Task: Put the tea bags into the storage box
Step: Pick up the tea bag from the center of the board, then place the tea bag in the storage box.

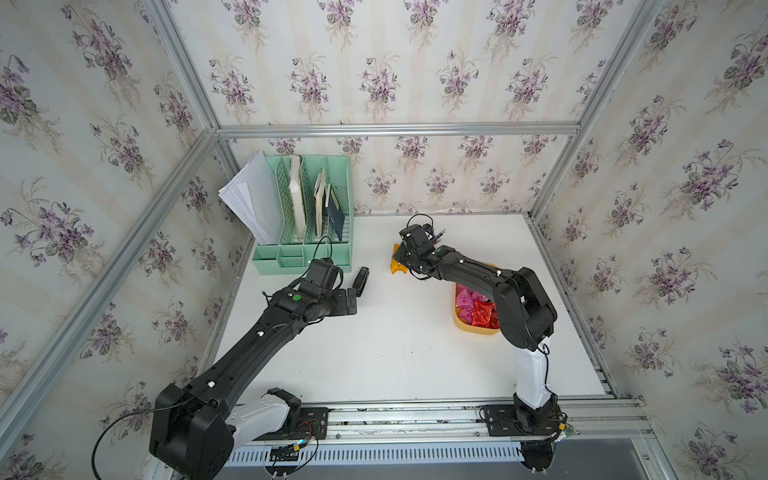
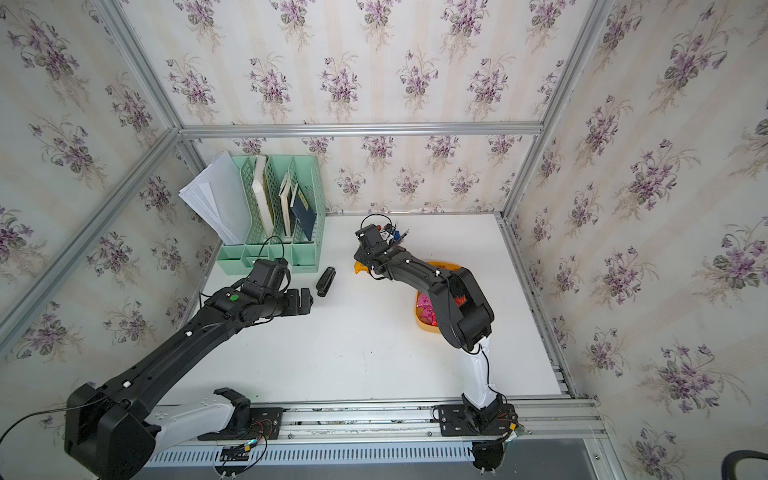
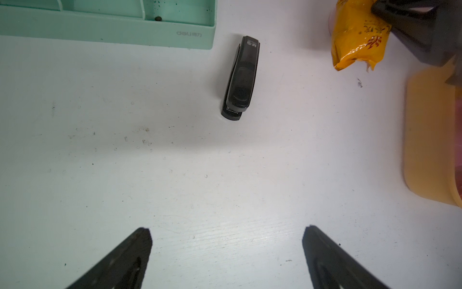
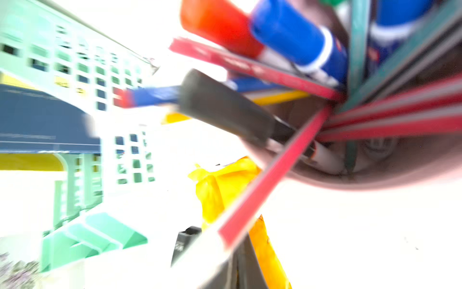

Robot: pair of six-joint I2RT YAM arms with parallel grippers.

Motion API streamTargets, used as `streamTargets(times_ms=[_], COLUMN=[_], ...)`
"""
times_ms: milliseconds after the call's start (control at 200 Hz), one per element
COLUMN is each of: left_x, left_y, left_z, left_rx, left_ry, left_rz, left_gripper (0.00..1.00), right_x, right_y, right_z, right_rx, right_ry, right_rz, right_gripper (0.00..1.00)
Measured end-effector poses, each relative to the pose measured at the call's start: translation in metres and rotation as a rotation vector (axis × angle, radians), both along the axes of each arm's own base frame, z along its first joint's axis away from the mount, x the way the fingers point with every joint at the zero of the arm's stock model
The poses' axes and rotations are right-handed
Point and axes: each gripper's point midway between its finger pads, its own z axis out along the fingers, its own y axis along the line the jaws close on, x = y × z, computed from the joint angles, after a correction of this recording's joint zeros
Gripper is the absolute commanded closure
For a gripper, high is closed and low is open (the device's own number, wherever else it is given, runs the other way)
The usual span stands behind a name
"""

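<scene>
Across the white table point(image 1: 395, 353), the storage box point(image 1: 473, 329) holds red and pink tea bags point(image 1: 478, 307). Near the stapler point(image 3: 241, 77), the left gripper point(image 3: 227, 229) hovers, jaws apart. The right gripper point(image 3: 385, 11) is clamped on a yellow tea bag point(image 3: 357, 35) near the box.

Both top views: mounted high at the front, looking down and back across the whole table point(image 1: 395, 365); near-identical coverage. Left wrist: close above the table, facing stapler point(image 3: 241, 77) and yellow tea bag point(image 3: 355, 32). Right wrist: very close, blurred, sharing that tea bag.
</scene>
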Motion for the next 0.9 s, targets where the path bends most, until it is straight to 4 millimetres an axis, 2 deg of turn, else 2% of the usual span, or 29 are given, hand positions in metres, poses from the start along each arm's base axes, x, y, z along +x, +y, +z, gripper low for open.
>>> streamTargets(times_ms=[90, 215, 390, 505, 689, 784, 899], left_x=[-0.001, -0.002, -0.002, 0.0, 0.009, 0.017, 0.028], left_y=[0.0, 0.001, 0.0, -0.003, -0.014, -0.022, -0.035], left_z=[0.002, 0.004, 0.001, -0.004, -0.007, -0.006, -0.003], left_rx=[-0.009, -0.016, -0.014, -0.018, -0.034, -0.041, -0.056], left_ry=[-0.005, -0.012, -0.003, 0.014, 0.021, 0.023, 0.026], left_rz=[0.01, 0.014, 0.014, 0.006, -0.014, -0.026, -0.048], left_gripper=[0.01, 0.01, 0.01, 0.01, 0.01, 0.01, 0.01], right_x=[-0.004, -0.012, -0.029, -0.048, -0.088, -0.114, -0.135], right_y=[0.004, 0.006, -0.009, -0.046, -0.138, -0.162, -0.184], right_z=[0.016, 0.048, 0.091, 0.096, 0.088, 0.077, 0.055], right_rx=[0.015, 0.031, 0.005, -0.041, -0.143, -0.203, -0.285], right_ry=[-0.016, -0.059, -0.11, -0.087, -0.031, -0.003, 0.043], right_rz=[0.04, 0.1, 0.185, 0.201, 0.12, 0.118, 0.096], right_gripper=[1.0, 1.0, 1.0, 1.0, 1.0, 1.0, 1.0])
